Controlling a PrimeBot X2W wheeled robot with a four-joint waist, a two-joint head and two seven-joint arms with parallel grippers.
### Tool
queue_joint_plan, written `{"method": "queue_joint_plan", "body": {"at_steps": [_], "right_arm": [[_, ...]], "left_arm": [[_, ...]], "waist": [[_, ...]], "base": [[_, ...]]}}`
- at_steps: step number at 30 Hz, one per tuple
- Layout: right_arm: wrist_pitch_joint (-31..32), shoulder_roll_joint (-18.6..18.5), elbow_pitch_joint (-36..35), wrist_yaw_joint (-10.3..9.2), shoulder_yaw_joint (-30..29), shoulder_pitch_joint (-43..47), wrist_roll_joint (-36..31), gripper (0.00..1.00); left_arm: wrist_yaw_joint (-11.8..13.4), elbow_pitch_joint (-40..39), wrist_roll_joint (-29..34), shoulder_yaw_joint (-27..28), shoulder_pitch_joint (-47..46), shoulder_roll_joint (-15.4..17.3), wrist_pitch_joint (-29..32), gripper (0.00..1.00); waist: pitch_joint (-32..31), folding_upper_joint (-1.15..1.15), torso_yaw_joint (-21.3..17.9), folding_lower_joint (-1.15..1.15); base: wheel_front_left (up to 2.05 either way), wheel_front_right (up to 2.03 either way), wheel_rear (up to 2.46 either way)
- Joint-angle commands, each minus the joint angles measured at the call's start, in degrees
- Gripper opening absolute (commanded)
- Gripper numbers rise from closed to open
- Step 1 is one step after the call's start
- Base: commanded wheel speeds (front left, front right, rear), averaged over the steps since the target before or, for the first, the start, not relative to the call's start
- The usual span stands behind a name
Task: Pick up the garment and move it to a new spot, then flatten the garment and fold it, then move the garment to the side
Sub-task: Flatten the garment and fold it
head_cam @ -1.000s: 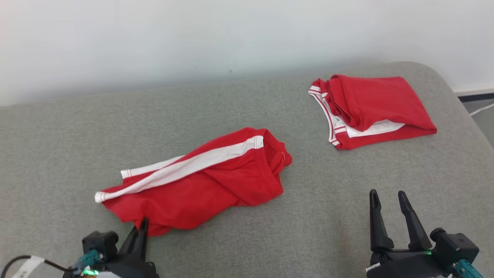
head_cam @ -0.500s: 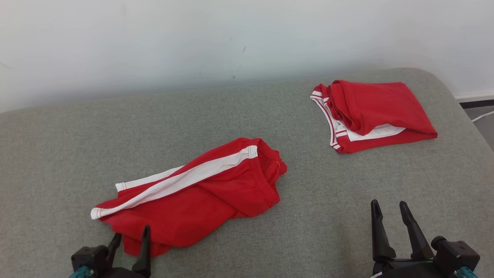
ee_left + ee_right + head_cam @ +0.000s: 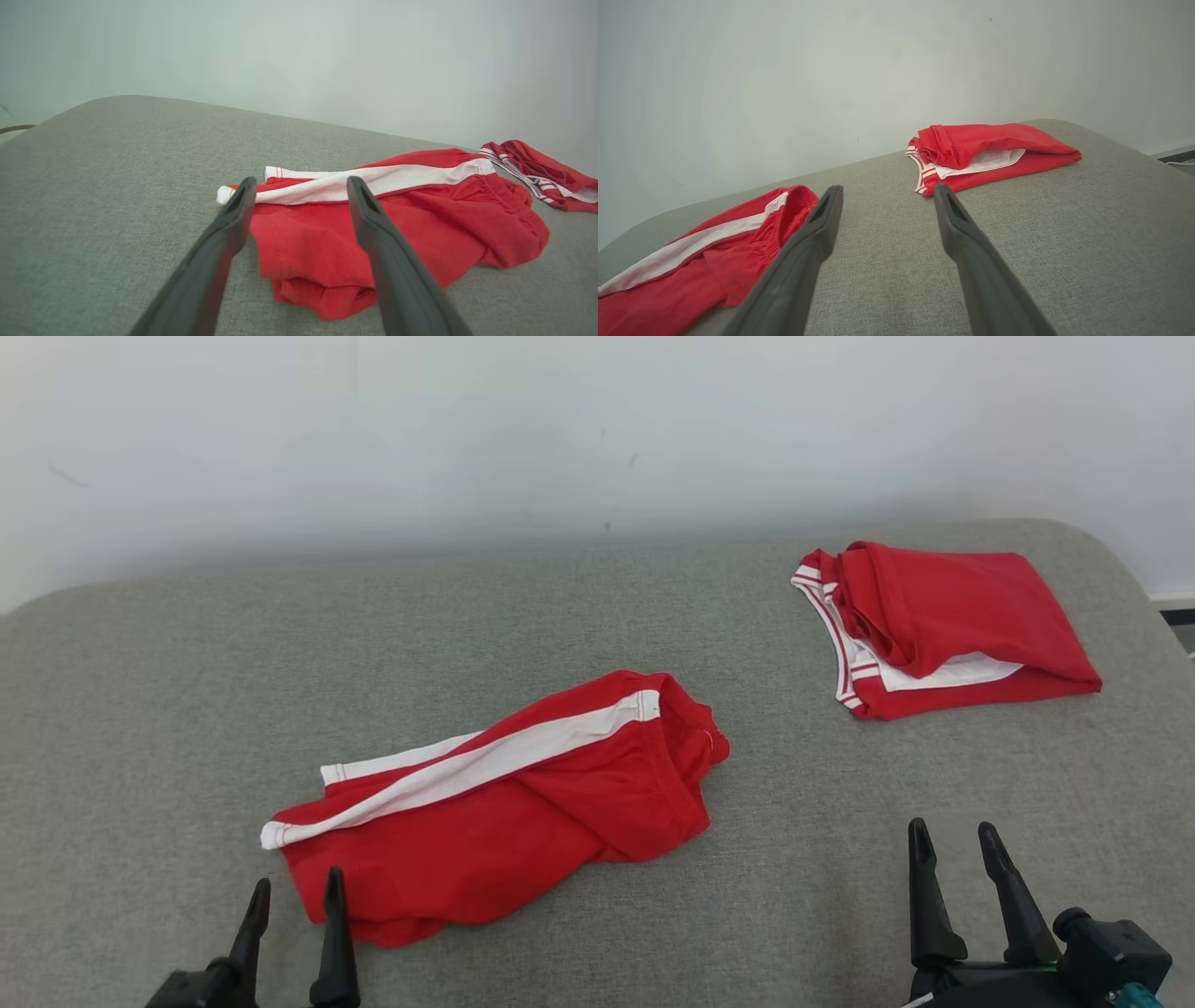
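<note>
A crumpled red garment [image 3: 523,812] with a white side stripe lies on the grey cushioned surface [image 3: 187,709], left of centre. In the left wrist view the garment [image 3: 397,228] sits just beyond my fingertips. My left gripper [image 3: 295,901] stands open at the bottom left, its tips just short of the garment's near corner, holding nothing. My right gripper [image 3: 952,845] is open at the bottom right, well clear of the cloth. In the right wrist view the right gripper [image 3: 885,196] points over bare cushion, with the garment [image 3: 691,270] at its left.
A second red garment [image 3: 943,625] with white trim lies folded at the far right of the cushion, also seen as a folded pile [image 3: 985,154] in the right wrist view. A pale wall [image 3: 560,429] rises behind. The cushion's rounded right edge [image 3: 1134,607] drops to the floor.
My left gripper opened, let go of the garment's near corner and drew back a little. The garment now lies loose. The head camera shifted, so the whole scene slid right.
</note>
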Motion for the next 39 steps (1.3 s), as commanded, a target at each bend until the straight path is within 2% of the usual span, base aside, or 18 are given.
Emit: {"method": "queue_joint_plan", "body": {"at_steps": [1, 10, 20, 24, 32, 39], "right_arm": [[0.1, 0.0, -0.3, 0.00, 0.1, 0.4, -0.4, 1.00], [1.2, 0.0, -0.1, 0.00, -0.3, 1.5, -1.5, 1.00], [2.7, 0.0, 0.8, 0.00, -0.4, 1.6, -1.2, 1.00], [5.0, 0.0, 2.9, 0.00, 0.3, -1.0, -0.9, 1.00], [7.5, 0.0, 10.7, 0.00, 2.9, -11.6, -3.6, 1.00], [7.6, 0.0, 23.2, 0.00, 2.8, -24.0, -6.6, 1.00]], "left_arm": [[0.4, -1.4, 1.8, 1.1, 2.2, -0.6, -0.3, 1.00], [1.2, -5.5, 6.8, 4.9, 6.6, -2.5, -0.3, 1.00], [-0.1, -7.3, 8.8, 7.1, 8.8, -4.0, -0.3, 1.00], [-0.8, -7.3, 9.3, 7.1, 8.4, -4.8, -0.3, 1.00], [-2.8, -5.5, 9.6, 6.2, 6.4, -5.9, -0.3, 1.00], [-4.2, -3.9, 10.2, 4.9, 4.1, -6.9, -0.3, 1.00]], "waist": [[-0.5, 0.00, 0.7, 0.00], [-1.5, 0.00, 2.4, 0.00], [-1.7, 0.00, 3.8, 0.00], [-1.3, 0.00, 4.8, 0.00], [0.9, 0.00, 8.3, 0.00], [3.9, 0.00, 12.9, 0.00]], "base": [[0.00, 0.00, 0.00], [0.00, 0.00, 0.00], [0.00, 0.00, 0.00], [0.00, 0.00, 0.00], [0.00, 0.00, 0.00], [0.00, 0.00, 0.00]]}}
